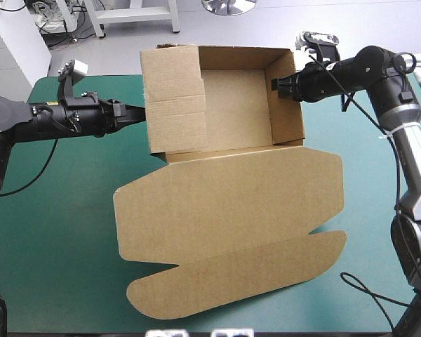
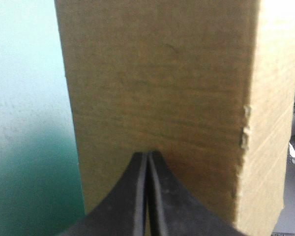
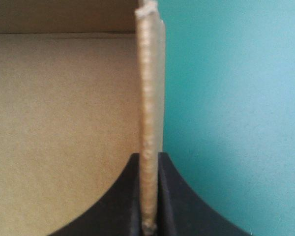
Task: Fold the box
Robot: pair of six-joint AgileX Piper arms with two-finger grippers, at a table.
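On the teal-green cover the box sits toward the far edge — an open brown tray, walls up, its lid flat toward the near edge. Light, stiff board, I judge, bending only at its creases — best held by a wall's rim. My right gripper pinches the right wall. My left gripper, fingers together, noses the left wall's outside.

I am finding nothing to read in any of my views. The box is showing me only plain brown board, inside and out, and the teal-green cover is carrying no lettering, label, number or sign that I can make out.
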